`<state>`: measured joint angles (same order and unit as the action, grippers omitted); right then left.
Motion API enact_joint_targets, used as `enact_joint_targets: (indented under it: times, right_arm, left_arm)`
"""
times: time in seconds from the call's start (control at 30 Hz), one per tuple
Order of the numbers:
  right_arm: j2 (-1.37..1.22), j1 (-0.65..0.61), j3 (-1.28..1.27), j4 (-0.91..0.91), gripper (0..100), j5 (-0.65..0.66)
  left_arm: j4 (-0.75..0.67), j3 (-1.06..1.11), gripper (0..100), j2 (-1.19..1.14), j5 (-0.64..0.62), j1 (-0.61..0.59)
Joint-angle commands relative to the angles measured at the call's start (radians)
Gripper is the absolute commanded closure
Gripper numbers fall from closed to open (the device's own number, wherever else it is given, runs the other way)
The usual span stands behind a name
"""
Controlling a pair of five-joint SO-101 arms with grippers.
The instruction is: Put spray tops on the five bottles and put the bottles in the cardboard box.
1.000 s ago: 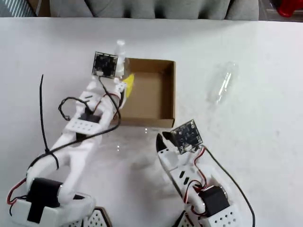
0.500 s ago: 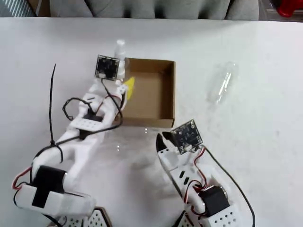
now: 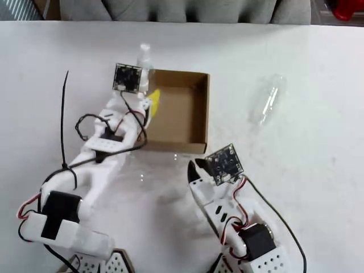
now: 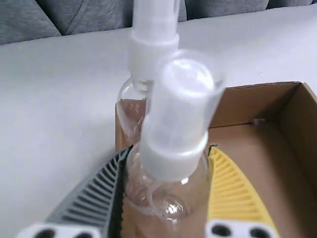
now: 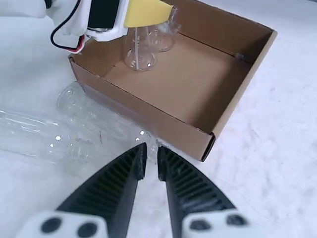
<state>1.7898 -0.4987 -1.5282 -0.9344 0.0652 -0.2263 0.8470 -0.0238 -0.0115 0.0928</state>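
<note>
My left gripper (image 3: 149, 105) is over the left side of the cardboard box (image 3: 182, 114), its grey and yellow fingers shut on a clear bottle (image 4: 173, 119) that carries a white spray top. A second spray-topped bottle (image 4: 148, 44) stands just behind it in the box's far left corner (image 3: 145, 57). The right wrist view shows both bottles upright inside the box (image 5: 188, 84). My right gripper (image 3: 193, 166) is just in front of the box's near wall, shut (image 5: 148, 161) on nothing. A clear bottle (image 5: 59, 129) without a top lies on the table beside it.
Another clear bottle (image 3: 266, 102) without a top lies on the white table (image 3: 307, 159) to the right of the box. The left arm's black cable (image 3: 63, 119) sticks up at the left. Grey cushions line the far edge.
The left arm's lower links have shifted right while its gripper stays at the box's left side with the bottle. The right arm has not moved.
</note>
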Motion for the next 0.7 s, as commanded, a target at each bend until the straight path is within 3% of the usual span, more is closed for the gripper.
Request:
enact_joint_targets:
  times: [0.0,0.23,0.47,0.67]
  right_arm:
    - [0.007,-0.004,0.038,0.002,97.8,0.012]
    - [0.007,-0.001,0.038,0.002,97.8,0.012]
    - [0.007,0.001,0.035,0.004,97.8,0.012]
    - [0.007,0.001,0.035,0.004,97.8,0.012]
  left_arm:
    - [-0.026,-0.043,98,0.002,0.009,-0.036]
    - [-0.021,-0.041,96,-0.001,0.014,-0.042]
    - [-0.026,0.000,76,0.004,0.006,-0.042]
    - [-0.026,0.006,70,0.004,0.006,-0.044]
